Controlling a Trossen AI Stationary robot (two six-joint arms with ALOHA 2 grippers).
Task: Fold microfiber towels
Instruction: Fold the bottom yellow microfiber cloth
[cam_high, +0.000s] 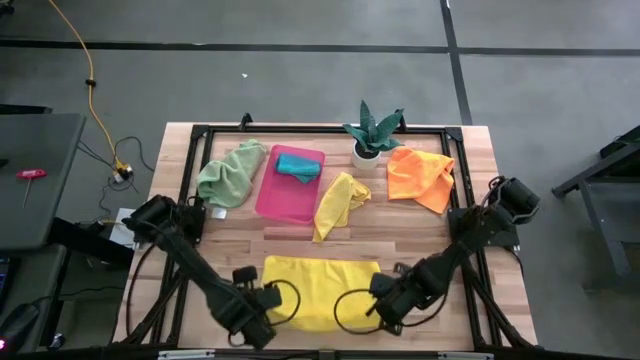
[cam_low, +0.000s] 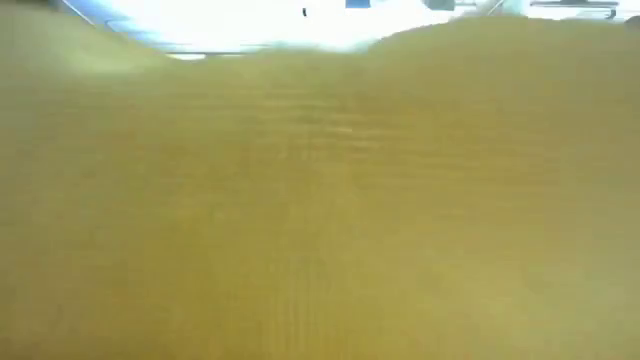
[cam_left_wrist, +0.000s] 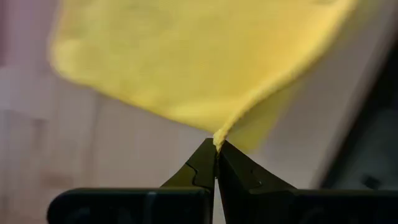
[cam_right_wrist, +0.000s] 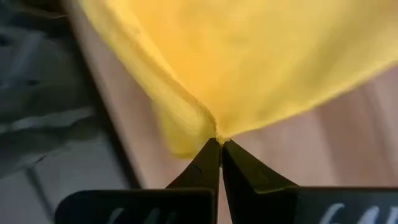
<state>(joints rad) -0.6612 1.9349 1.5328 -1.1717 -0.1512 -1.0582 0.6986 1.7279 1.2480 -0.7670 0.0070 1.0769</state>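
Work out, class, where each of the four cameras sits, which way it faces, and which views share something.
High: overhead, facing down on table; both arms show.
Low: at tabletop height, filled by spread yellow towel; no arm shows.
Left wrist: on left arm, left pincer shut on a towel corner.
Right wrist: on right arm, right pincer shut on another corner.
Shared: all show that towel.

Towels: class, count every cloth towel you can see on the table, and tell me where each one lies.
5. A green towel lies at the back left, a teal towel in the pink tray, a yellow towel mid-table, an orange towel back right, and a spread yellow towel at the front, pinched by both grippers. None looks hidden.
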